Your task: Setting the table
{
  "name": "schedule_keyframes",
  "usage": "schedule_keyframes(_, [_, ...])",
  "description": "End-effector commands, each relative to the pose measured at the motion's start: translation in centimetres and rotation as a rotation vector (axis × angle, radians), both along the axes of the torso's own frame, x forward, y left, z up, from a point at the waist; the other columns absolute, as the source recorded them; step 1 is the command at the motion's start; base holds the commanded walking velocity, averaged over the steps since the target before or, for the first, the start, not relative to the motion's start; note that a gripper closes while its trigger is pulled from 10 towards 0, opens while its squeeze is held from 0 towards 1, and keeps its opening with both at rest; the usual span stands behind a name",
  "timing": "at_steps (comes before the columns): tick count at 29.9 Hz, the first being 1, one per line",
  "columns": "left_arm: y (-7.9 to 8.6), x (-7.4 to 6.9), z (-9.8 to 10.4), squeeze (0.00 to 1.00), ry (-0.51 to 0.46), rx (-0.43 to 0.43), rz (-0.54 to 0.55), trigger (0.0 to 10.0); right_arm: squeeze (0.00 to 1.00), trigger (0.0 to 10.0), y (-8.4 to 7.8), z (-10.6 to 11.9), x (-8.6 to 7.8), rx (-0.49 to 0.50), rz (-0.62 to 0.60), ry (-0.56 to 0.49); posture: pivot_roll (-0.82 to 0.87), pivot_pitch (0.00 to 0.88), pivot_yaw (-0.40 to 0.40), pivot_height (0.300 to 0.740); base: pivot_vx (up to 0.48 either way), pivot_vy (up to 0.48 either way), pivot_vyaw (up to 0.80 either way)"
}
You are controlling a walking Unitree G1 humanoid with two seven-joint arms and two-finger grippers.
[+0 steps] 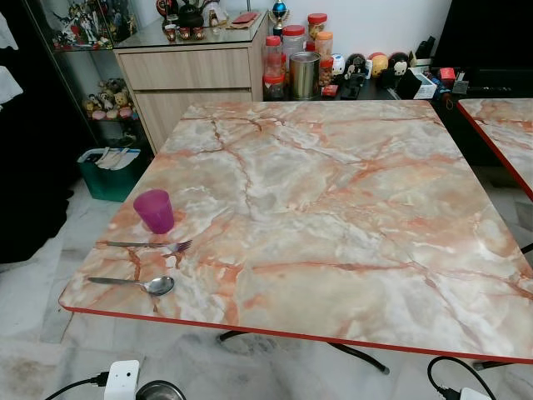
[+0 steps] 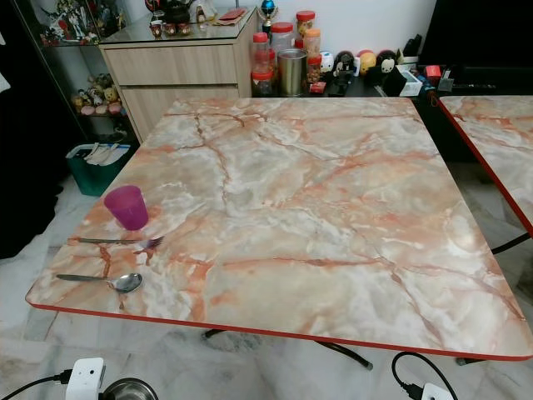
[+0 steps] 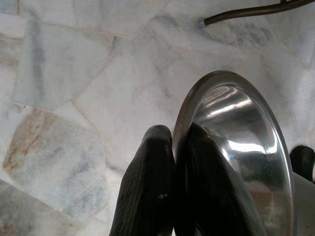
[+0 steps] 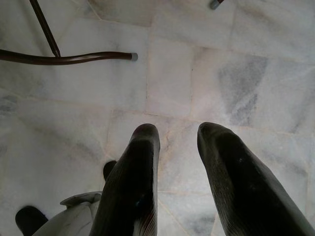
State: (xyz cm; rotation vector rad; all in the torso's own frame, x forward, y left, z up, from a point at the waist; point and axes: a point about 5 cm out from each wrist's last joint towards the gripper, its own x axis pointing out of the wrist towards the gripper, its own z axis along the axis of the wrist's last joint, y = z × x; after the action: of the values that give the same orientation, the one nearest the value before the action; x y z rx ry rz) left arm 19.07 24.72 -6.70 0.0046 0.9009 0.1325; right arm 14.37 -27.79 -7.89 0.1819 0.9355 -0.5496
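A purple cup (image 1: 155,210) stands near the front left corner of the marble-patterned table (image 1: 333,192). In front of it lie a fork (image 1: 150,245) and, closer to the edge, a spoon (image 1: 137,285), both with handles pointing left. My left gripper (image 3: 174,135) hangs below the table, shut on the rim of a shiny steel plate (image 3: 241,142); the plate's edge (image 1: 160,390) peeks in at the bottom of the head view. My right gripper (image 4: 178,135) hangs over the floor, open and holding nothing.
A second table (image 1: 504,133) stands to the right. Jars, a tin and figurines (image 1: 304,71) line the back beside a wooden cabinet (image 1: 187,79). A green bin (image 1: 112,171) sits on the floor at left. Table legs (image 4: 64,56) cross the marble floor.
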Motion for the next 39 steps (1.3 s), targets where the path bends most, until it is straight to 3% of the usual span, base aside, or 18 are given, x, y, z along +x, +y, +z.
schedule_keyframes(1, [0.05, -0.58, -0.31, 0.0, 0.023, -0.014, 0.015, 10.0, 0.0, 10.0, 0.22, -0.25, -0.4, 0.011, -0.002, 0.016, 0.01, 0.049, 0.057, 0.74, 0.0, 0.0, 0.0])
schedule_keyframes(13, [0.06, -0.55, -0.29, 0.0, 0.02, -0.018, 0.016, 10.0, 0.0, 10.0, 0.22, -0.24, -0.37, 0.012, -0.004, 0.015, 0.01, 0.059, 0.058, 0.74, 0.0, 0.0, 0.0])
schedule_keyframes(26, [0.03, -0.48, -0.26, 0.0, 0.015, -0.02, 0.017, 10.0, 0.0, 10.0, 0.18, -0.19, -0.28, 0.012, -0.003, 0.013, 0.01, 0.062, 0.056, 0.74, -0.258, 0.0, 0.0])
schedule_keyframes(39, [0.18, -0.44, -0.18, 0.0, 0.011, 0.0, 0.014, 10.0, 0.0, 10.0, 0.16, -0.19, -0.28, 0.012, -0.004, 0.013, 0.01, 0.062, 0.056, 0.74, 0.0, 0.0, 0.0])
